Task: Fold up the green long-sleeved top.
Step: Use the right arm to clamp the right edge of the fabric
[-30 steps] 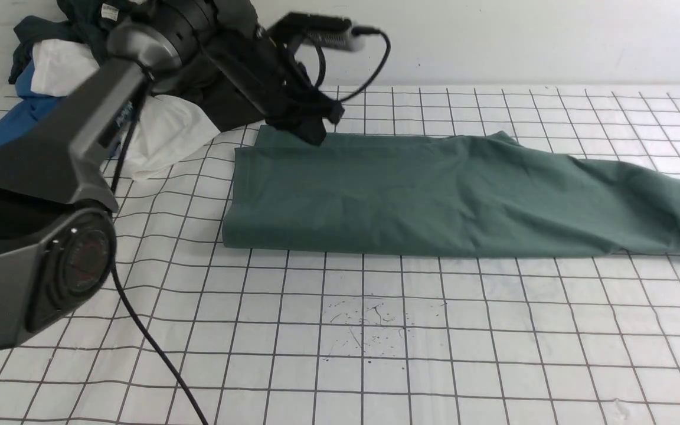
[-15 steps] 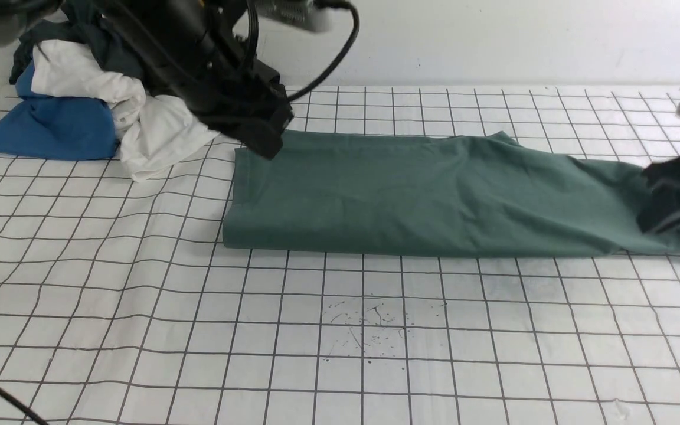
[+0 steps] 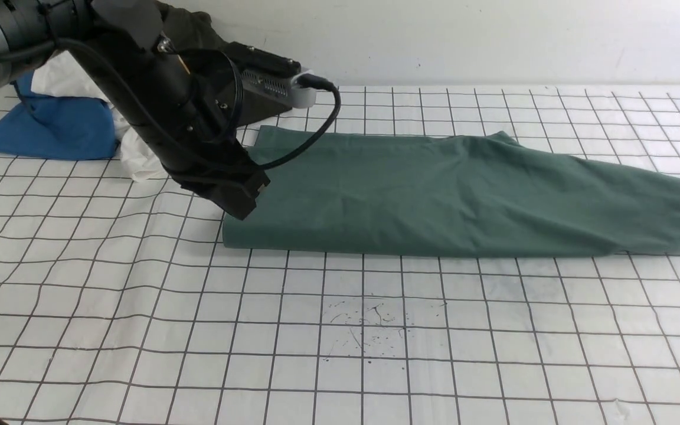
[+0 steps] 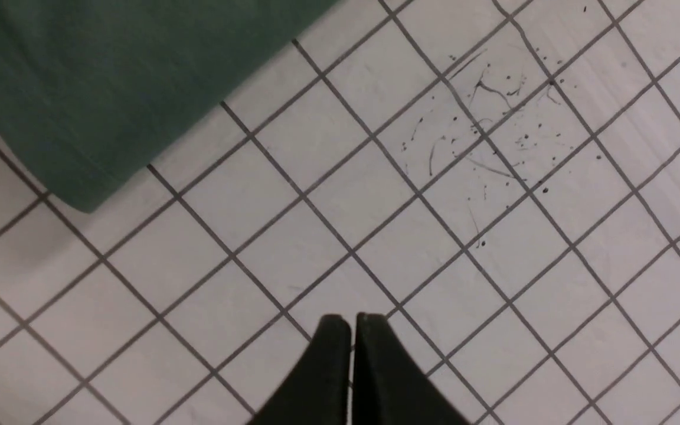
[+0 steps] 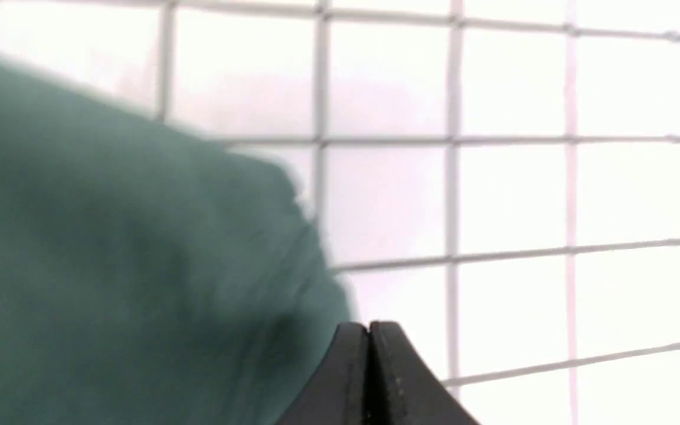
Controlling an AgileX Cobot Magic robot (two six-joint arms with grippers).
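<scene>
Pincers clenched empty, left pincer (image 3: 239,206) and right pincer (image 5: 369,327) alike. Green long-sleeved top (image 3: 434,195) flat on table (image 3: 340,330), long axis stretching between them: one short end just beside each. Seems ripe for an end-to-end fold, the right arm nearer.

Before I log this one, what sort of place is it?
Probably a lab bench for garment folding: grid-lined tabletop, plain white wall, spare clothes heaped near the green top.

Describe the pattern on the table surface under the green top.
Table cover: white, gridded with thin dark lines; clearest in the front view.
</scene>
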